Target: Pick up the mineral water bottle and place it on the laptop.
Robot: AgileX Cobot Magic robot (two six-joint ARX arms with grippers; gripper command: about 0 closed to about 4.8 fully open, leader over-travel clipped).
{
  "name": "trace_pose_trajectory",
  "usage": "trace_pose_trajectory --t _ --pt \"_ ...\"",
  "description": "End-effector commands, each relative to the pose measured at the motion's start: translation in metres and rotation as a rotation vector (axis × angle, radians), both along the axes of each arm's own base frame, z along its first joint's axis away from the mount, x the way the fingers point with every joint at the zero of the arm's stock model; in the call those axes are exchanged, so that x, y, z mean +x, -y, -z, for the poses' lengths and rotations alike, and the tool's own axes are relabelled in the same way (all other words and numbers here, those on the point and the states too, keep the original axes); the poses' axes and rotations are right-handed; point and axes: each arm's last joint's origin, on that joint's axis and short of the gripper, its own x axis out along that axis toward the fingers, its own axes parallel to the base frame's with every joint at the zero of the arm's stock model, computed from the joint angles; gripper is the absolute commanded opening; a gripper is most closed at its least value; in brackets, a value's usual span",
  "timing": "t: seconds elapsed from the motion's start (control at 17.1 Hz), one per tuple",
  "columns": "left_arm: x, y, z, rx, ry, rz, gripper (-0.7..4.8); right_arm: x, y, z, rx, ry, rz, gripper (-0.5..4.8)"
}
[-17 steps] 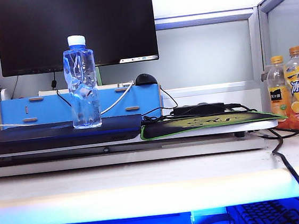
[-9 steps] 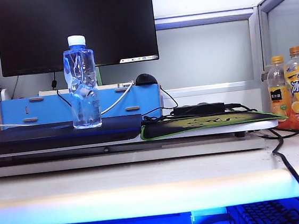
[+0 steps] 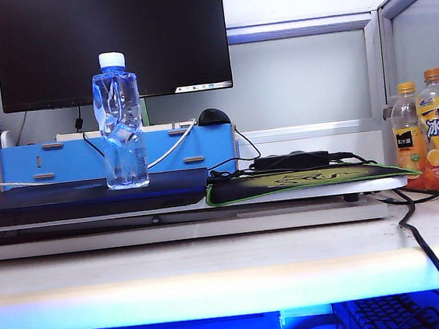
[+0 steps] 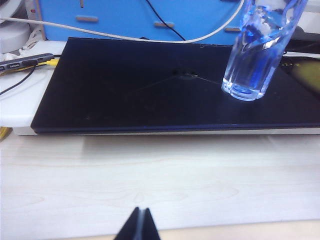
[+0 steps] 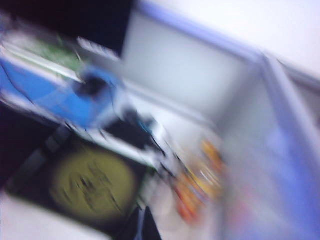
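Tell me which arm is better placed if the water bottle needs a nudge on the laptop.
Left, tentatively. The left gripper, shut, faces the laptop squarely with the mineral water bottle standing upright on it. The right gripper, shut, looks toward the mouse pad, its view blurred.

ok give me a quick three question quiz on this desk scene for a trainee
1. True or false: the clear twisted plastic bottle with a white cap stands upright on the flat dark laptop.
2. How many orange-capped drink bottles stand at the exterior view's right?
3. The left tool, low over the pale desk, is: A open, B shut, C gripping the bottle.

Key: 1 true; 2 two; 3 B. The right tool is also shut.
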Motion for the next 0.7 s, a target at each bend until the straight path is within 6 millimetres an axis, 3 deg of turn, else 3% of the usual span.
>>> trace_pose_trajectory --t 0.06,0.23,0.41,0.7 --pt "0.0 0.0 0.001 0.001 -0.004 0.006 -0.02 0.021 -0.016 0.045 0.147 0.211 -0.067 0.01" --pt "0.0 0.0 0.001 0.001 -0.004 0.006 -0.02 0.033 -0.02 0.108 0.189 0.287 -0.07 0.01" --pt "0.0 0.0 0.001 0.0 -0.004 0.006 -0.02 0.039 -0.008 0.182 0.179 0.239 -0.025 0.01" --pt "0.0 0.0 0.001 0.0 -0.004 0.006 -0.02 0.037 0.009 0.271 0.258 0.146 0.029 0.01"
